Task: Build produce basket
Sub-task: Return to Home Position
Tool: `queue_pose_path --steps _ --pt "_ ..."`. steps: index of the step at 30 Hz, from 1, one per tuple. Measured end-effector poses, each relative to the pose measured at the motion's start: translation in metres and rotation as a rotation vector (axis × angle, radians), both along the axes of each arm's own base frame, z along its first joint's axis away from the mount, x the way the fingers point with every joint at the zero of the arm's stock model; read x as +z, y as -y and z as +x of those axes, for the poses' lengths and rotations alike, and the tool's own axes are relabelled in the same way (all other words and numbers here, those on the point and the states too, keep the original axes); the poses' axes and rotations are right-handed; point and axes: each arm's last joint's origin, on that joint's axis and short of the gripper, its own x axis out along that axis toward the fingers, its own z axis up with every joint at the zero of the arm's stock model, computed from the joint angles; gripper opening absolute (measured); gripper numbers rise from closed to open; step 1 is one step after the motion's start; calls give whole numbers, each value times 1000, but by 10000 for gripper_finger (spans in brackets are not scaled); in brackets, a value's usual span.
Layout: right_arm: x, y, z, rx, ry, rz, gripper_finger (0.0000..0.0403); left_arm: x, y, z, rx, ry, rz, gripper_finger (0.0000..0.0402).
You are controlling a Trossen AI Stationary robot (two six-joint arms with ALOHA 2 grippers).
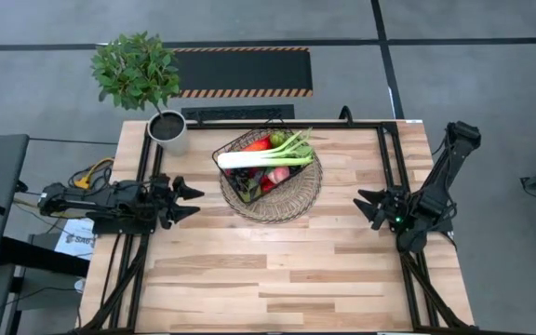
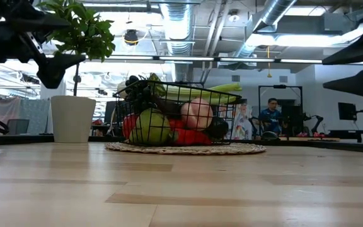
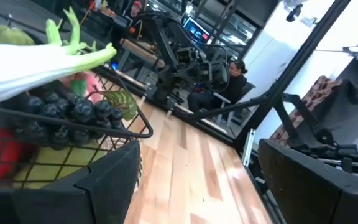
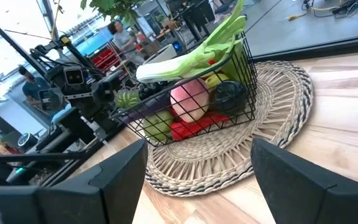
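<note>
That dark wire-mesh basket [image 1: 227, 147] sits full at 12 o'clock; left gripper [image 1: 192, 201] at 9, right gripper [image 1: 365, 206] at 3, both splayed and empty; they should just back straight out.

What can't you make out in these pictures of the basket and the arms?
High view: produce under the leek.
Low view: the basket's far side, behind the front fruit; left gripper and right gripper, cut by the frame's edges.
Left wrist view: most of the basket, cut off by the edge.
Right wrist view: dark item beside the peach, too shadowed to name.
</note>
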Motion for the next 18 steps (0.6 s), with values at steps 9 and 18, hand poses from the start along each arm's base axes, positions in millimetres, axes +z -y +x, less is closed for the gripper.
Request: queue_pose_path --steps 9,18 --pt "-1 -1 0 28 -32 12 305 0 0 0 -12 -2 -102 311" --pt "-4 -2 1 109 -139 -8 305 -1 0 0 -12 -4 -103 311"
